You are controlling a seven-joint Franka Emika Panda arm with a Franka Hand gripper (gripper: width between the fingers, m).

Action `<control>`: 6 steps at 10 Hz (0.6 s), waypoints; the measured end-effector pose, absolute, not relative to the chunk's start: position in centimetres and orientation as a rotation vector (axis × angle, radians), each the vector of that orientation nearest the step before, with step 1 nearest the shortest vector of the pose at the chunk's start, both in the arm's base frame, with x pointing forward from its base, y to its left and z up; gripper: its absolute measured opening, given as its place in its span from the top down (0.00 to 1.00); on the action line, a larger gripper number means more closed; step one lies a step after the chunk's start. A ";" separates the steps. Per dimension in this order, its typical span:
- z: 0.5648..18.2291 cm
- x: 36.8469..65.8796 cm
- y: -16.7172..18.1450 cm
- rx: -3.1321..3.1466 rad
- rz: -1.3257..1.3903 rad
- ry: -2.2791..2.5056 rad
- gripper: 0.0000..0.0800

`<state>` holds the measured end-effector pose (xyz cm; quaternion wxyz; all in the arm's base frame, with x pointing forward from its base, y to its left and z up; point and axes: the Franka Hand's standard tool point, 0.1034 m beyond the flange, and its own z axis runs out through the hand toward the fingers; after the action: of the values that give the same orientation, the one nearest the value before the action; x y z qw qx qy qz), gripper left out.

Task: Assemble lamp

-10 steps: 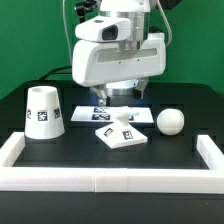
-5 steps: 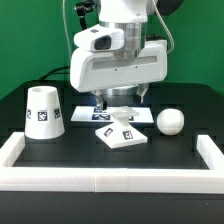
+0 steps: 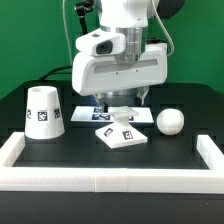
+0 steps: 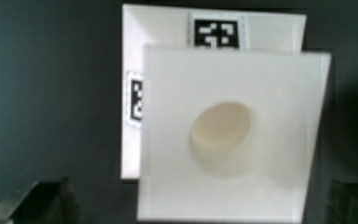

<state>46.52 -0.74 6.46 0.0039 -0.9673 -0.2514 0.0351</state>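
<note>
The flat square lamp base [image 3: 122, 134] lies at the table's middle, tilted askew, with a tag on its top. In the wrist view the base [image 4: 226, 120] shows its round socket. My gripper [image 3: 123, 102] hangs just above the base, open and empty. Its dark fingers [image 4: 39, 200] stand either side of the base's edge. The cone shade [image 3: 43, 111] stands at the exterior view's left. The ball-topped bulb [image 3: 171, 121] lies at the exterior view's right.
The marker board [image 3: 88, 114] lies flat behind the base. A raised white rim [image 3: 110, 180] borders the dark table at the front and sides.
My gripper has come down toward the base. The shade, bulb and base have not moved.
</note>
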 end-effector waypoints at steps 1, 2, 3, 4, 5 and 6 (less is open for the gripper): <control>6.1 46.2 -0.7 -3.030 0.123 -0.782 0.12; 5.6 45.9 -0.4 -3.028 0.123 -0.784 0.12; 5.3 45.6 -0.5 -3.025 0.132 -0.788 0.12; 5.1 45.4 -0.5 -3.024 0.138 -0.787 0.12; 5.0 45.4 -0.5 -3.022 0.141 -0.788 0.12; 4.9 45.4 -0.5 -3.022 0.142 -0.788 0.12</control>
<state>45.36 -0.49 4.94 0.0076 -0.9666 -0.2521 0.0455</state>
